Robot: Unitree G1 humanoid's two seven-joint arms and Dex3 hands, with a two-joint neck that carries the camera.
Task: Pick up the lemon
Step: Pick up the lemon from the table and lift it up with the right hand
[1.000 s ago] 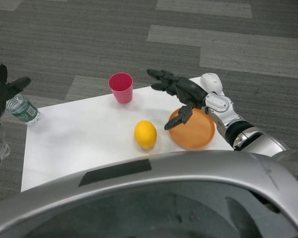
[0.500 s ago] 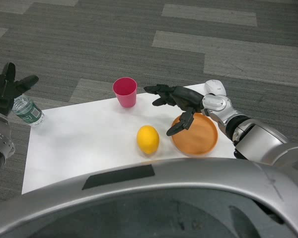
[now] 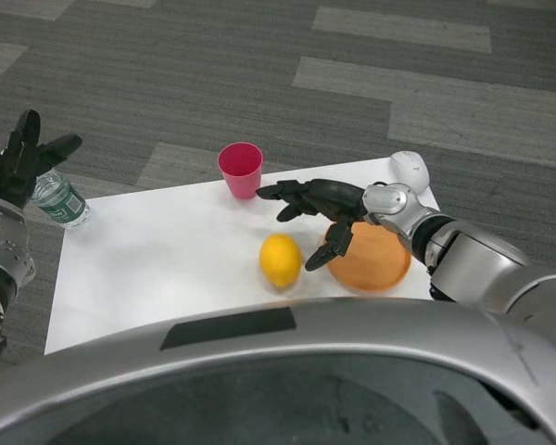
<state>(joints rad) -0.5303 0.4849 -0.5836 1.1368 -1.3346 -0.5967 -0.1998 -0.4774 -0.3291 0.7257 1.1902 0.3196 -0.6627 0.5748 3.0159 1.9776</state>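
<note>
Yellow and round, the lemon [image 3: 281, 260] sits on our worktop [image 3: 148, 269] at 8 o'clock from our right hand [image 3: 320, 202], whose fingers [image 3: 317, 258] are spread and hold nothing, so a bump could roll it away toward the pink cup [image 3: 240, 170].

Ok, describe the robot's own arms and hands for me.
Both forearms are silver metal with dark bands at the joints. The right hand is black and many-fingered, joined to a rounded silver wrist. The left hand is likewise black, on a ribbed silver wrist. No cables or markings are visible.
</note>
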